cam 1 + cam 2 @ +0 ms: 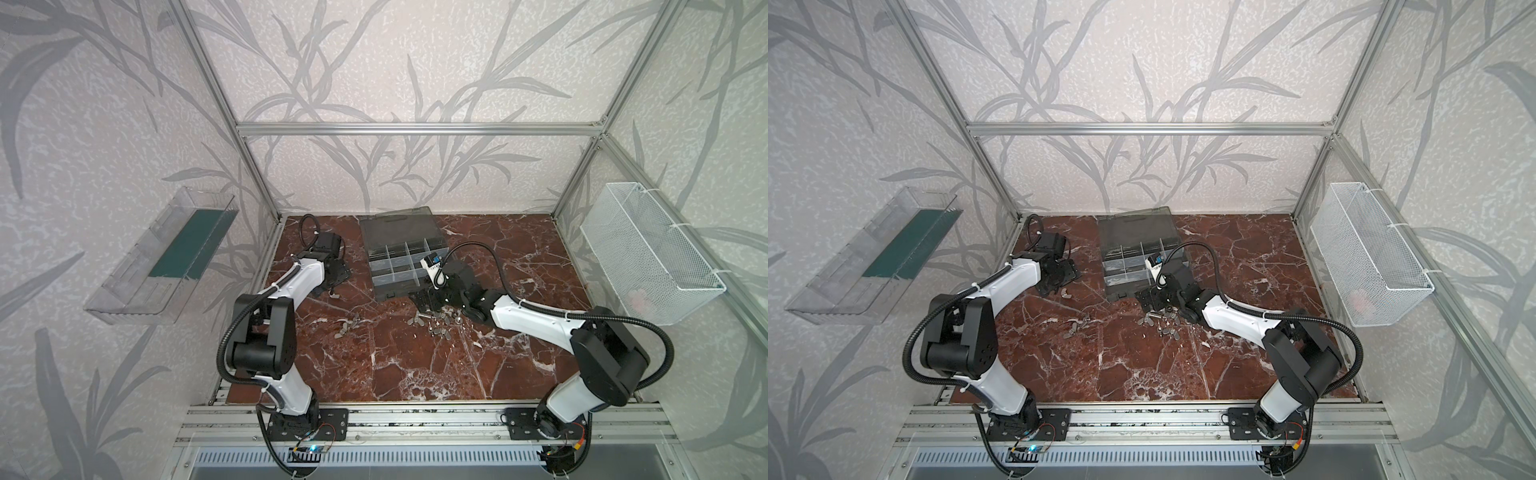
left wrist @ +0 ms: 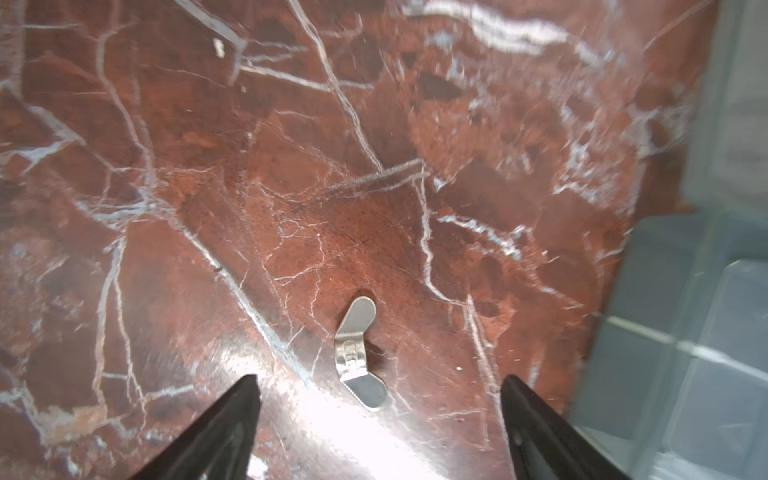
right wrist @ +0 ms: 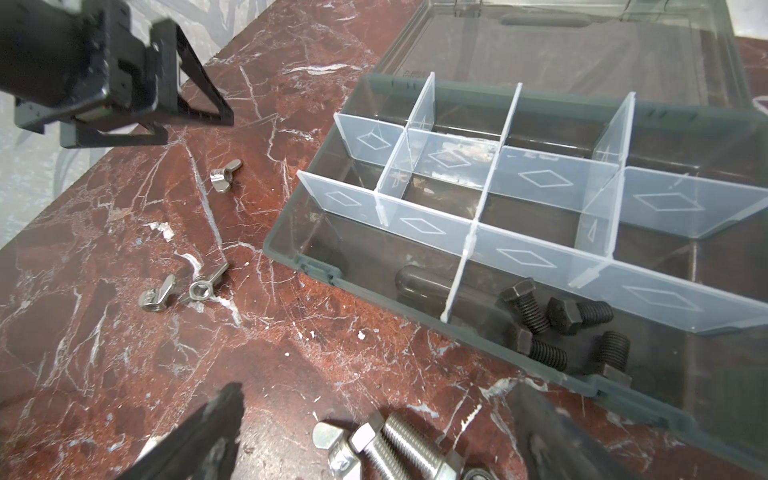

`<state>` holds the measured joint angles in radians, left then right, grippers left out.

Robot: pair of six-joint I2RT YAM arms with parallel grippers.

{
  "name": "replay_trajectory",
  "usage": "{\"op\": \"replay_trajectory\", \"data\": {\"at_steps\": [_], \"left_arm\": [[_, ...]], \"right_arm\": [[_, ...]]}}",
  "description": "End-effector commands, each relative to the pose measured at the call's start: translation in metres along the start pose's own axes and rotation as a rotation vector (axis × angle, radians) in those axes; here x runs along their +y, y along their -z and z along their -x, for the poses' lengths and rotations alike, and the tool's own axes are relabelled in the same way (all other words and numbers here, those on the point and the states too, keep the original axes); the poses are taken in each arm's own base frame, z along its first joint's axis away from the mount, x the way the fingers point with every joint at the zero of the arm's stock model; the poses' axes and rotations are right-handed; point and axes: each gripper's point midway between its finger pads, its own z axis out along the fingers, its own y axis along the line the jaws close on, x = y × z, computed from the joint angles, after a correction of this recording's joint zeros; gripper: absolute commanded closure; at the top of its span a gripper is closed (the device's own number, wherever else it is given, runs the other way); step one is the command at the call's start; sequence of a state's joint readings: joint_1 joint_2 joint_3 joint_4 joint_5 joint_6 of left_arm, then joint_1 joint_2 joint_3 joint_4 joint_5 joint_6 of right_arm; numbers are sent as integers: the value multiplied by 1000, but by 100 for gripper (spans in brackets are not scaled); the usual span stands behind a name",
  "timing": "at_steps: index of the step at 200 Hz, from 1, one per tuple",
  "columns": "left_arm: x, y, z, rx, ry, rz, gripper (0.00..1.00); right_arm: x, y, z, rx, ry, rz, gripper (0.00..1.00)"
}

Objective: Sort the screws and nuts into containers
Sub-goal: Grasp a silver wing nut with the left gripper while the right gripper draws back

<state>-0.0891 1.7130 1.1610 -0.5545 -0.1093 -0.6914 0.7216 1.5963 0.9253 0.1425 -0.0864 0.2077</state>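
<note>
The dark grey organizer case (image 1: 432,288) (image 1: 1113,294) stands open at the back middle, its containers split by translucent dividers (image 3: 478,208). Several black bolts (image 3: 561,328) lie in one compartment on its near side. My left gripper (image 1: 338,277) (image 2: 379,380) hangs open over a silver wing nut (image 2: 359,353) (image 1: 333,296) left of the case. My right gripper (image 1: 422,305) (image 3: 380,388) is open above a heap of silver screws and nuts (image 1: 436,324) (image 3: 399,440) in front of the case. Two more wing nuts (image 3: 178,291) (image 1: 347,326) lie on the marble.
The case's smoky lid (image 1: 395,226) lies flat behind it. A clear plastic tray (image 1: 166,253) hangs on the left wall and a white wire-mesh basket (image 1: 648,253) on the right wall. Aluminium frame posts edge the red marble tabletop (image 1: 415,365).
</note>
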Motion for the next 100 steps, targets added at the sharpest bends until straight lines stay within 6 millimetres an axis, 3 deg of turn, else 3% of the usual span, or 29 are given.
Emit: {"op": "replay_trajectory", "data": {"at_steps": [1,54,72,100], "left_arm": [[-3,-7,-1,55,16,-12,15],[12,-28,-5,106,55,13,30],[10,-34,-8,130,52,9,39],[8,-37,-12,152,50,-3,45]], "right_arm": [[1,-3,3,-25,27,-14,1],[-6,-6,0,-22,28,-52,1],[-7,-6,-1,-20,23,-62,1],[-11,-4,0,-21,26,-83,1]]}}
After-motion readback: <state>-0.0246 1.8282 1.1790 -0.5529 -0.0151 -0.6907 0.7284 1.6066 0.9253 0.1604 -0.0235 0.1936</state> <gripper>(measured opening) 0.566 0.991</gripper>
